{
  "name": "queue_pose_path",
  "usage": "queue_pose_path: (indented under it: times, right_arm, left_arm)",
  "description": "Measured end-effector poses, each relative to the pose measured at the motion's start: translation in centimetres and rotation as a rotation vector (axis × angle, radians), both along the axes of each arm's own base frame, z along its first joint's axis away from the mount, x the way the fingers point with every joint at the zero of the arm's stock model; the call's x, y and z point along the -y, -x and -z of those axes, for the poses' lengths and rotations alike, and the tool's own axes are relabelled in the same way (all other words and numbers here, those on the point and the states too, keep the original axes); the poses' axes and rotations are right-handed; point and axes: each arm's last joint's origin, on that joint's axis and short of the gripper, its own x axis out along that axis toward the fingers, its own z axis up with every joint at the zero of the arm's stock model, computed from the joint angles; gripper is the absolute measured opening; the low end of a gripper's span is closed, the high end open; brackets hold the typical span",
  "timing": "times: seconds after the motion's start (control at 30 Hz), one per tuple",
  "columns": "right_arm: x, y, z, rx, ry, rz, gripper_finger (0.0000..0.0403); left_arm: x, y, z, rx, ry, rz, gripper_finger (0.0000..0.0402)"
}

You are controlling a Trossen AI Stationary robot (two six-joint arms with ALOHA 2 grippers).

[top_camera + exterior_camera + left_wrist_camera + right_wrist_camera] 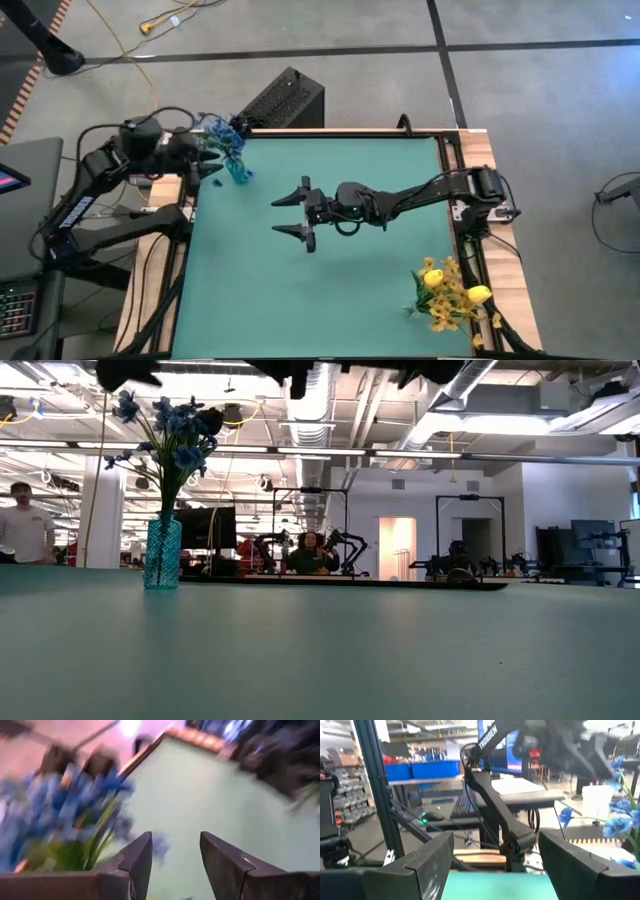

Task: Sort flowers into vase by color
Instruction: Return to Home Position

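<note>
Blue flowers [224, 133] stand with their stems in a clear blue vase [162, 555] at the table's far left corner. My left gripper [212, 166] hovers open just left of that bunch, above the vase, with nothing between its fingers [175, 840]; the blue blossoms [60, 805] show beside one finger. A bunch of yellow flowers [450, 292] sits at the near right corner; the blossoms hide what holds them. My right gripper [279, 215] hangs wide open over the middle of the table, pointing toward the left arm, and is empty [496, 837].
The green mat [340, 300] lies bare between the two bunches. A black box [285, 98] sits just beyond the far edge. Wooden strips [485, 160] and cables run along the table's sides. People stand in the room behind the table [20, 525].
</note>
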Motion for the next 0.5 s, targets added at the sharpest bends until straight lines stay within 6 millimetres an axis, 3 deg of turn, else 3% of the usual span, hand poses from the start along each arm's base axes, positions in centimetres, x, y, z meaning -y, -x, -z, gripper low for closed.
queue_pose_path:
  times: [0.27,0.5]
  right_arm:
    - [0.7,1.7,-1.6,-0.143,0.015,0.015,0.0317]
    - [1.6,4.0,-3.2,-0.26,0.051,0.036,0.0315]
  left_arm:
    - [1.2,-0.2,-2.3,0.278,-0.049,0.246,0.0154]
    - [1.6,-1.2,-1.7,0.31,-0.029,0.344,0.0154]
